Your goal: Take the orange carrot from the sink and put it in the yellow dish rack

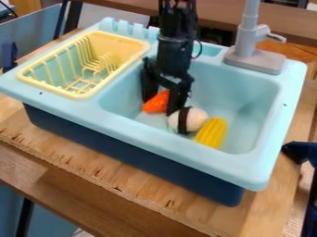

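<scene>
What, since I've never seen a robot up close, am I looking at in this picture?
It comes from a fixed camera looking down at a slant. The black machine is a robot arm, hanging down into a light-blue toy sink on a wooden surface. Its gripper has its fingers apart, with an orange object showing between them; I can't tell whether they touch it. Beside it lie a white round object with a dark band and a yellow, corn-like piece. A yellow dish rack sits at left, a grey faucet behind.

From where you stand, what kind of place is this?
Probably a workshop or lab with a toy kitchen set up: a toy sink with a gray faucet, a yellow dish rack, and a black robot arm.
</scene>
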Controlling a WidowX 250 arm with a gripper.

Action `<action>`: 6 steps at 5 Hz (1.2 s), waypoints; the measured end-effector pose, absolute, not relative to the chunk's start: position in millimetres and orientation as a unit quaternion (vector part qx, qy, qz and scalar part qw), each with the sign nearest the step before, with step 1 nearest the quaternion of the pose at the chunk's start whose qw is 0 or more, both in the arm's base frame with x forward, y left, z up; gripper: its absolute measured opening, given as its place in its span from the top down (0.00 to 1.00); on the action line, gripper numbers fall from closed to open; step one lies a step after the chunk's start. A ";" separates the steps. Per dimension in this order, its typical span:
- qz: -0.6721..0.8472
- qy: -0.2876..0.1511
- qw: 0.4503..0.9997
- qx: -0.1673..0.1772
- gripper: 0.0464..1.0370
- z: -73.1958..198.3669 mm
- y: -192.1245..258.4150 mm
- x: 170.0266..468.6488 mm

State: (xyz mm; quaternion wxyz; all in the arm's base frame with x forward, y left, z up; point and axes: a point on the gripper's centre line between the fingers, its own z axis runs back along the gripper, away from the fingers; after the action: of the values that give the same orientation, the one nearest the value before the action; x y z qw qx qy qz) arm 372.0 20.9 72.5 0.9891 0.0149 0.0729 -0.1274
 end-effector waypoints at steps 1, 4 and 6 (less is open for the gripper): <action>-0.131 0.072 0.989 0.014 0.09 70.4 23.0 385.6; -0.117 0.091 0.989 0.019 0.44 117.9 3.0 357.1; -0.075 0.010 0.996 -0.057 0.44 217.3 6.8 327.3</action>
State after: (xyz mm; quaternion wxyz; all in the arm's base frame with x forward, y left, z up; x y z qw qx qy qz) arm 327.3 6.8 217.3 0.9955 -0.0568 0.0096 -0.0750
